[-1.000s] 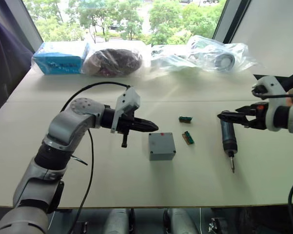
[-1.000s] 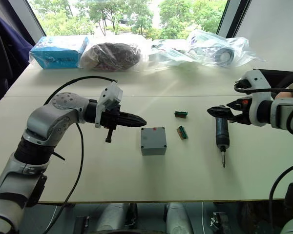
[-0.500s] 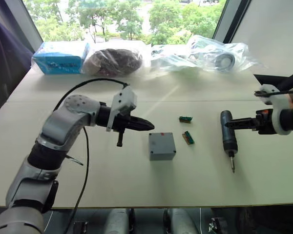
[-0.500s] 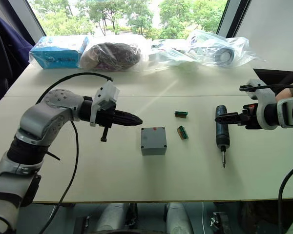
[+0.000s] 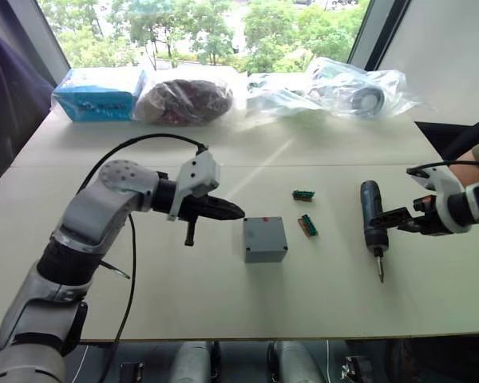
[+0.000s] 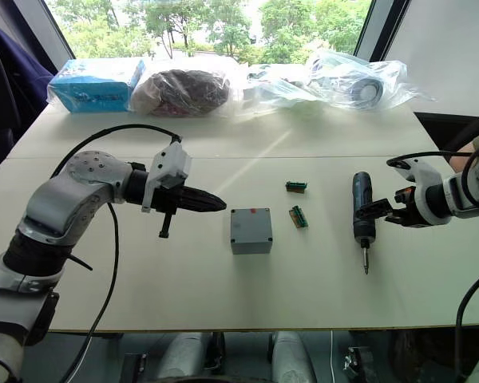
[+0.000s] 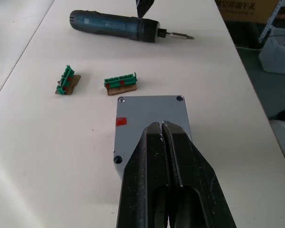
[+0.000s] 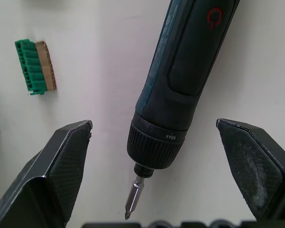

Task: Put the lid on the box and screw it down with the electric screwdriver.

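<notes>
The grey box (image 5: 265, 239) stands mid-table, its flat top face (image 7: 152, 118) showing corner screw holes and a small red mark; I cannot tell whether that face is the lid. My left gripper (image 5: 238, 211) is shut and empty, hovering just left of the box with its tip (image 7: 161, 126) over the box's near edge. The electric screwdriver (image 5: 372, 217) lies on the table to the right, bit toward the front edge. My right gripper (image 8: 154, 125) is open, its fingers (image 8: 61, 161) straddling the screwdriver's collar without touching it.
Two small green connector parts (image 5: 303, 194) (image 5: 307, 225) lie between box and screwdriver. A blue carton (image 5: 97, 93) and several plastic bags (image 5: 335, 88) line the far edge by the window. The table's front edge (image 5: 239, 335) is close.
My right gripper has dropped and drawn back to the right, from over the screwdriver's rear end to its middle, now spread open around it. My left gripper has pulled back slightly left.
</notes>
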